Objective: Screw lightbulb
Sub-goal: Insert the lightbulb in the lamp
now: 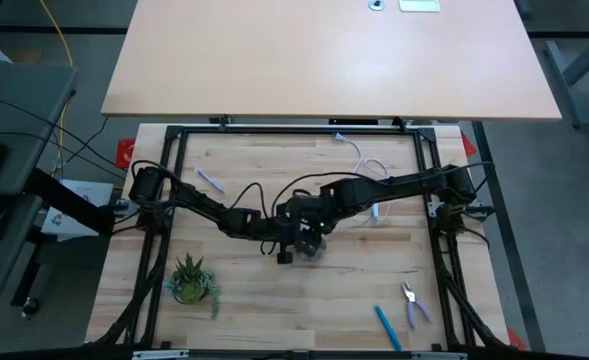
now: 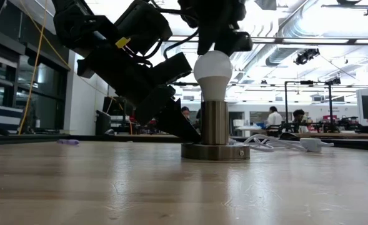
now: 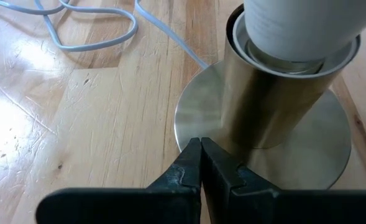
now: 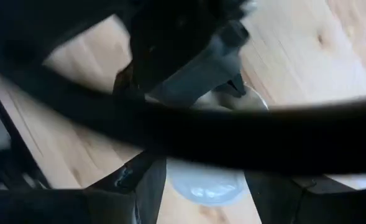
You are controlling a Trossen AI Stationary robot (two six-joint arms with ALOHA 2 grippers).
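Two arms meet near the middle of the worktop (image 1: 274, 300), and we read them from the left. By the left edge stands a small potted plant (image 1: 192, 280), clear of the work. Next comes the left end effector (image 3: 200, 163): its fingers are pressed together with nothing between them, and their tips rest on the round foot of the socket (image 2: 215, 134), which looks to us like a way of holding the base down so it cannot spin. The socket stands upright on the wood, its white cord (image 3: 89, 31) trailing away behind it. The lightbulb (image 2: 213, 75) sits upright in the top of the socket, its narrow base already inside the collar; in the left wrist view a thin rim of the base shows above the metal, so we judge it not fully seated. Above it hangs the right end effector (image 4: 198, 183), its two fingers spread to either side of the bulb's round top; we cannot tell if the pads actually touch the glass. Far to the right lie a pair of pliers (image 1: 412, 303) and a blue pen (image 1: 387, 327), unused.

We judge the step to be the turning itself. The next move calls for a light, even grip on the glass and a twist about the socket's axis while the left arm keeps the foot pinned.
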